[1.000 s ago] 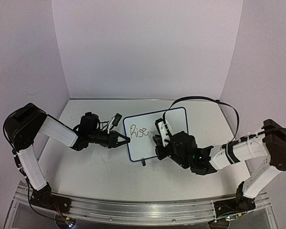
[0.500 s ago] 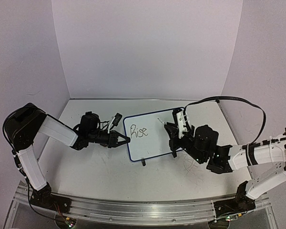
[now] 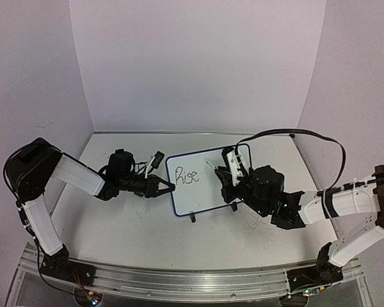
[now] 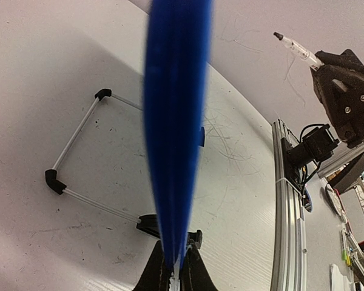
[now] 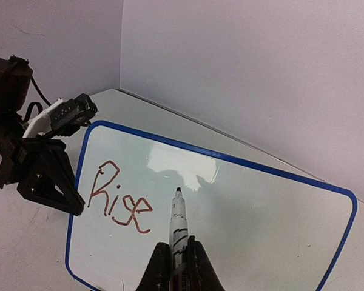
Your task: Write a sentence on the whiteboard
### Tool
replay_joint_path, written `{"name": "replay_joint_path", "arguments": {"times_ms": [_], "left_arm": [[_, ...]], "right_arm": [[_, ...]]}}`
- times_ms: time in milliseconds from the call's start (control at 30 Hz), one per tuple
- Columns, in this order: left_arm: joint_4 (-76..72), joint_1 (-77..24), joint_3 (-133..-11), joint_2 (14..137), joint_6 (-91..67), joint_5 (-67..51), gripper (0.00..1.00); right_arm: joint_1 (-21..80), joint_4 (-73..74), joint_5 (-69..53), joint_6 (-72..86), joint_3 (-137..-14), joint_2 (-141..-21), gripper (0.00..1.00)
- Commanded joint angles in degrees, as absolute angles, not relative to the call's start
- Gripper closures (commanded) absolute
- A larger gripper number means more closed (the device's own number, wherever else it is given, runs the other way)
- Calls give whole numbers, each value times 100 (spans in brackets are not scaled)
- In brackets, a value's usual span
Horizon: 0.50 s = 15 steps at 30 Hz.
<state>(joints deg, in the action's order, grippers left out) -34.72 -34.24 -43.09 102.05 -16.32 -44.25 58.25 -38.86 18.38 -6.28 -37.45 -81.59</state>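
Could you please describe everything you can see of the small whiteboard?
The whiteboard is a small, glossy white rectangle with a thin blue rim and rounded corners. It leans back on a wire stand with black clip feet on the table. "Rise" is written in dark red at its left; the rest is blank. The left claw pinches its left edge. The right claw holds a marker pointing at its face; contact is unclear.
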Motion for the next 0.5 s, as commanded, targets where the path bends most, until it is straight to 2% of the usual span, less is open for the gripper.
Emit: {"name": "replay_joint_path", "arguments": {"times_ms": [0, 233, 467], "left_arm": [[-2961, -3393, -4444, 10115, -1486, -3964, 100], [-2926, -3393, -4433, 10080, -1460, -3934, 100], [-2885, -3393, -4456, 10048, -1459, -3908, 100]], "right_arm": [[5861, -4035, 1857, -615, -3764, -8262, 100], [5868, -3743, 1910, -389, -3972, -8591, 100], [5876, -3833, 1453, -553, -3930, -8560, 100]]}}
